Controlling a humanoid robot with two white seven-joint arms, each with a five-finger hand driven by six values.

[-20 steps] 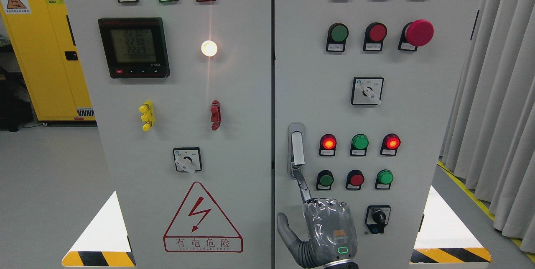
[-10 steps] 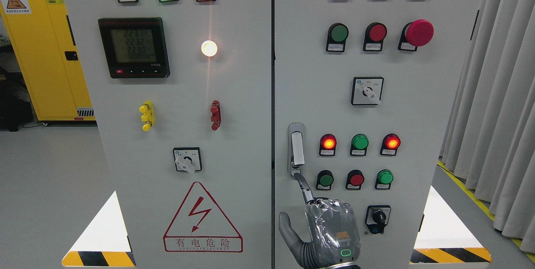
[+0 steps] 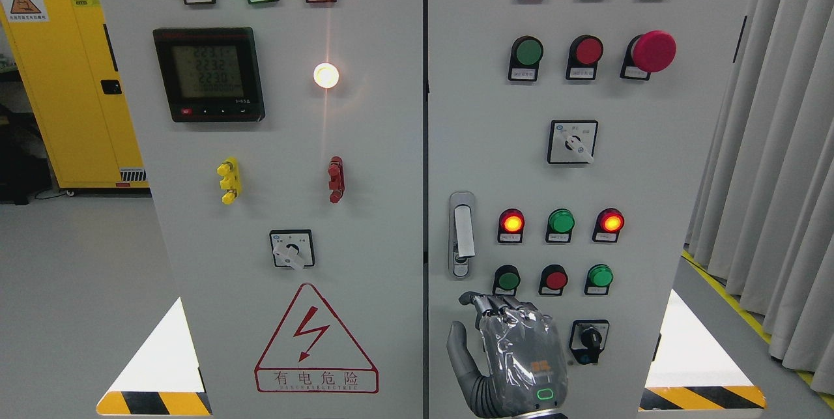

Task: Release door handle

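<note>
The door handle (image 3: 462,234) sits upright in its oval metal plate at the left edge of the right cabinet door (image 3: 651,197), just right of the dark seam between the two doors. Its white grip points down, with the keyhole at the plate's lower end.

The right robot hand (image 3: 505,347) comes up from the bottom edge right of the middle and hangs below the handle, apart from it — a strip of bare grey door shows between the plate and the knuckles. Its fingers (image 3: 488,303) are curled over at the top and hold nothing; the thumb (image 3: 457,344) stands out to the left, near the seam.

Right of the handle are rows of red and green buttons (image 3: 560,221), and a black key switch (image 3: 590,339) lies just beside the hand on its right. The left door (image 3: 273,210) carries a meter (image 3: 208,73) and a warning triangle (image 3: 315,341). Open floor (image 3: 71,288) lies to the left — pale curtains (image 3: 775,178) close in on the right.
</note>
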